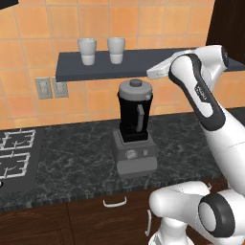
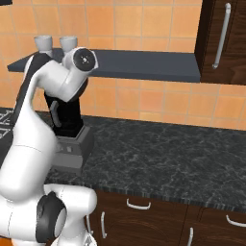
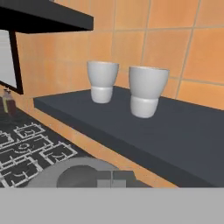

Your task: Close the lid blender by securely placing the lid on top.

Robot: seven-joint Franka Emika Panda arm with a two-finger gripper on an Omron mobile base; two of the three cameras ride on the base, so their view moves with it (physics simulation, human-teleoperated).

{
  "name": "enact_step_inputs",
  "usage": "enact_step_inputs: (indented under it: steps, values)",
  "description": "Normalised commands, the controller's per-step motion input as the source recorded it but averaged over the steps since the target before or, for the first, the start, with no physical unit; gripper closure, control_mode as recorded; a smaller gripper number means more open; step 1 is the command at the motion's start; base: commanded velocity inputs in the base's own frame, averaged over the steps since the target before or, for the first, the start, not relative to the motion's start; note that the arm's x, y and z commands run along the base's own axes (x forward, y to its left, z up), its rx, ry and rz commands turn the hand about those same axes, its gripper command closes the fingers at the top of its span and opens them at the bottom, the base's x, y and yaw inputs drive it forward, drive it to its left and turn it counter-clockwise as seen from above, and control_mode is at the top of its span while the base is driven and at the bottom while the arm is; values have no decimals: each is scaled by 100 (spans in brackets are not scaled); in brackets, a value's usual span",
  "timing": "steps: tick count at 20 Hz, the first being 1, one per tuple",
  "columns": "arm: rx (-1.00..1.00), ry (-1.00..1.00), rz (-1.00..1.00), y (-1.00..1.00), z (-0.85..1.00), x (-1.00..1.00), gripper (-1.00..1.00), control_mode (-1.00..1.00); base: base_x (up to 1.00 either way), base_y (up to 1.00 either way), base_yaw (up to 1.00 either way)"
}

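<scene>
seeing the lid (image 1: 135, 89) seated on top of the blender (image 1: 134, 129) on the dark surface (image 1: 72, 162), i read my tool (image 3: 111, 180) as pressed together just above the lid's knob (image 1: 136, 83), two white cups (image 3: 127, 87) on the shelf (image 3: 175, 131) ahead.

Black blender (image 1: 135, 119), light-grey lid (image 1: 135, 89), white cups (image 1: 101, 50).

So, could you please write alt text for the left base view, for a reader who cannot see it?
A blender with a black jar on a grey base stands on a dark stone counter, its light-grey lid on top. A white robot arm reaches in from the right, beside the lid. Two white cups sit on a dark wall shelf above.
</scene>
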Motion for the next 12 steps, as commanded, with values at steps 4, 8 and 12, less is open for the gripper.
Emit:
enact_step_inputs:
  steps: [4,8,12]
  values:
    - [0,0,0,-22,10,-90,100,-100,0,0,0]
    - [0,2,-1,-40,0,-61,100,-100,0,0,0]
    - [0,5,-2,-47,0,-29,100,-100,0,0,0]
